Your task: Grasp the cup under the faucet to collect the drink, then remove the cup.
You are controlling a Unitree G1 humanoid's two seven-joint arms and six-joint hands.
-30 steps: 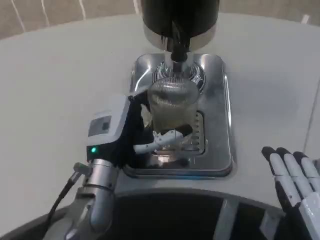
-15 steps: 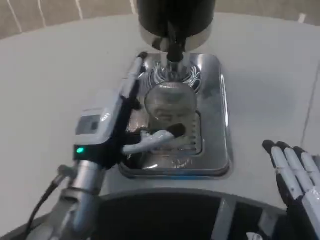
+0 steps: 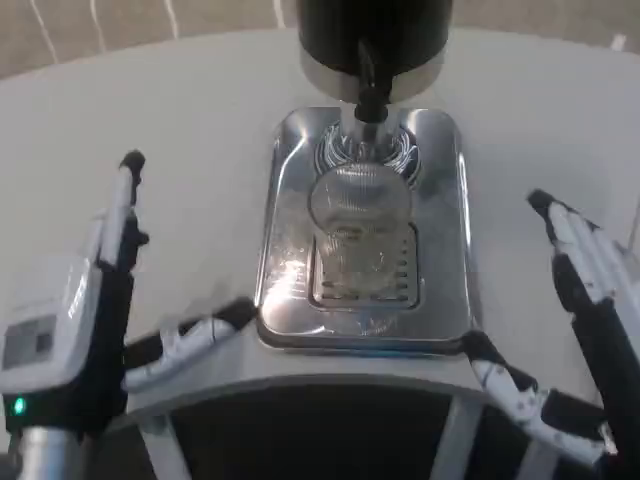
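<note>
A clear ribbed cup (image 3: 358,235) with pale drink in it stands on the shiny steel drip tray (image 3: 440,250), just in front of the black faucet (image 3: 368,85) of the dispenser. My left hand (image 3: 95,300) hangs open to the left of the tray, fingers spread, well apart from the cup. On the right, my right hand (image 3: 590,300) is open too, fingers stretched out beside the tray, thumb low near the front edge. Neither hand touches the cup.
The black dispenser body (image 3: 375,30) stands at the back of the tray. White tabletop (image 3: 180,120) spreads to both sides. A dark curved edge (image 3: 330,420) runs along the front below the tray.
My left hand has let go of the cup and drawn back to the left. The right hand has risen and come forward beside the tray. The cup stays on the tray.
</note>
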